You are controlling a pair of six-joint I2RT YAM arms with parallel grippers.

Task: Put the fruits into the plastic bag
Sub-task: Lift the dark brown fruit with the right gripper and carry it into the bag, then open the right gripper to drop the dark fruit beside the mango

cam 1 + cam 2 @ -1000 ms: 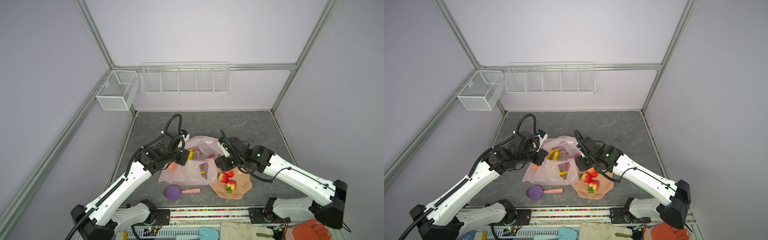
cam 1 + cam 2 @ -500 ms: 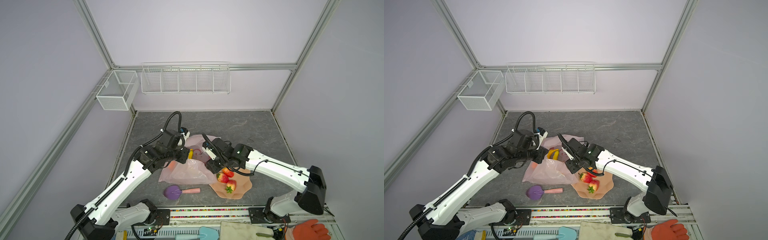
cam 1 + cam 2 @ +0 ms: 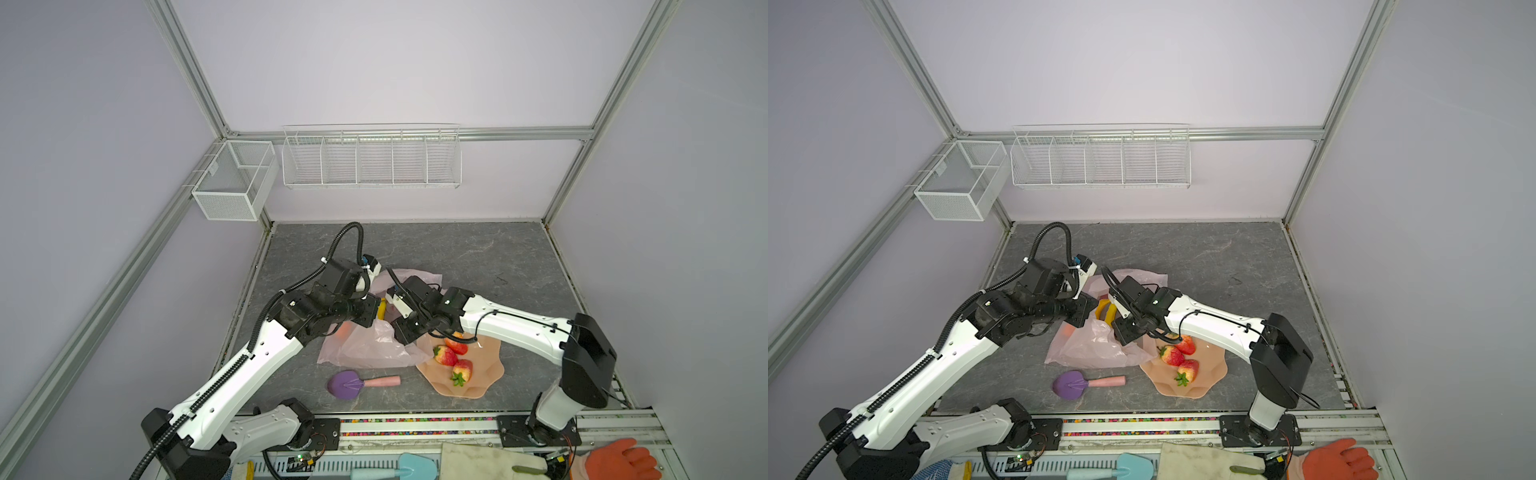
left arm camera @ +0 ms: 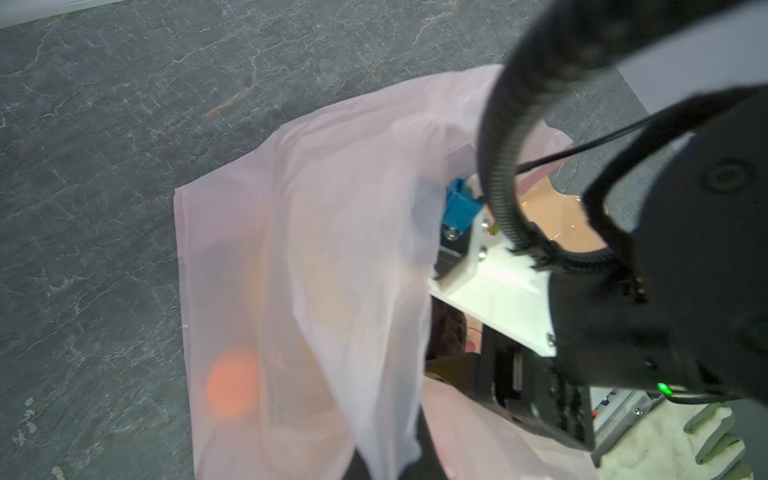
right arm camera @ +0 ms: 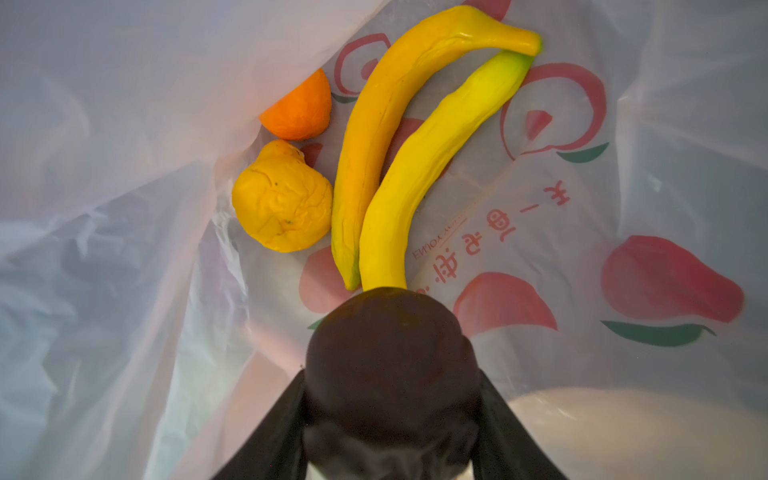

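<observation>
left gripper (image 3: 372, 311) clenched on rim of thin translucent pink plastic bag (image 3: 365, 349) | right gripper (image 3: 404, 332) inside bag, grasping round dark brown-purple toy fruit (image 5: 390, 353); looks soft, light, grip across middle | three red toy strawberries (image 3: 446, 356) just right of bag

Two bananas (image 5: 370, 137) lie side by side in the one bag (image 5: 685, 145), just ahead of the right fingers (image 5: 274, 436). One orange (image 5: 301, 110) and one pear (image 5: 282, 199) sit beside them, also ahead of those fingers. One dark piece (image 5: 386, 353) is pinched between the fingers themselves. Three strawberries (image 3: 445, 356) rest in the one bowl (image 3: 486, 368), behind the fingers and beside the right arm. One scoop (image 3: 345, 384) lies on the worktop (image 3: 457, 257), apart from all the fingers. Two wire baskets (image 3: 370, 162) hang on the wall, far from them.
</observation>
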